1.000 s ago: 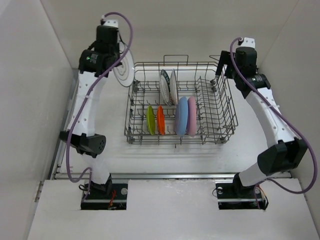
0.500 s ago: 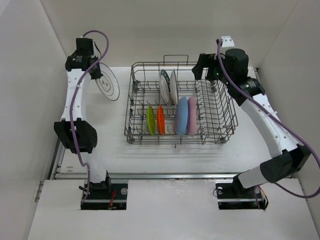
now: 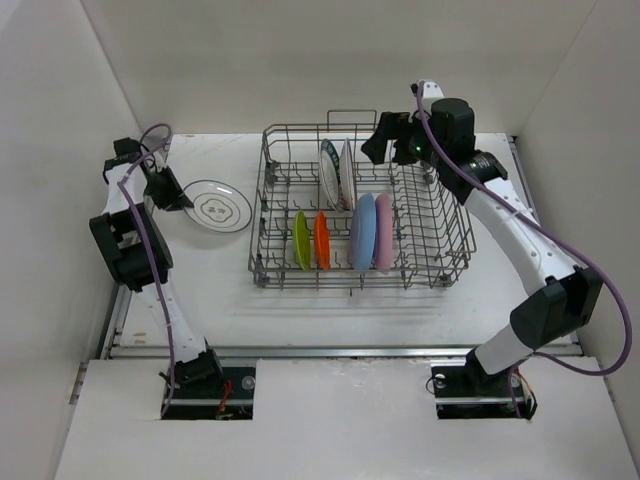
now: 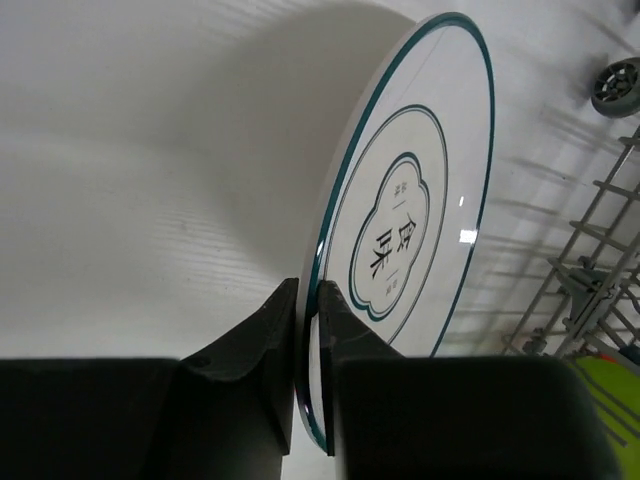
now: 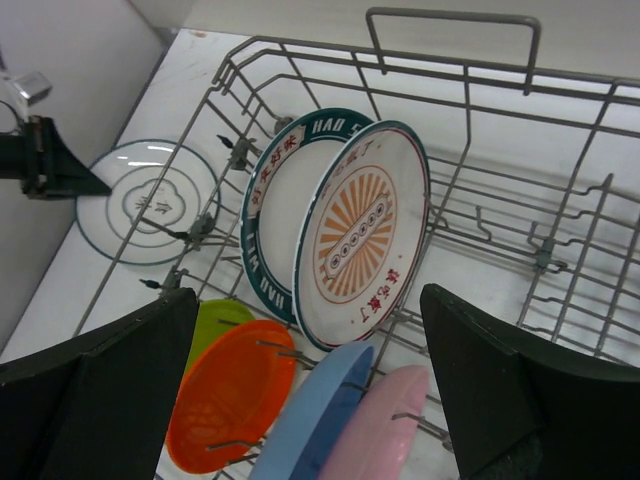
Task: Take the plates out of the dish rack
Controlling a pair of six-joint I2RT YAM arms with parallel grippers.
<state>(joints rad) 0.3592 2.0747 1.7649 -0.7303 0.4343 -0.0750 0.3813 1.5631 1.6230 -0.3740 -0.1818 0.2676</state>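
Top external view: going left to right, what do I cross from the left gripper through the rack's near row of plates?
left gripper → white plate in its grip → lime green plate → orange plate → light blue plate → pink plate

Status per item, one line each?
left gripper, shut on teal-rimmed plate
teal-rimmed plate, out of dish rack, held left of it
right gripper, open over back row
sunburst plate, upright, back row
teal-lettered plate, upright, back row
lime green plate, upright, front row
orange plate, upright, front row
light blue plate, upright, front row
pink plate, upright, front row
dish rack, holds six plates
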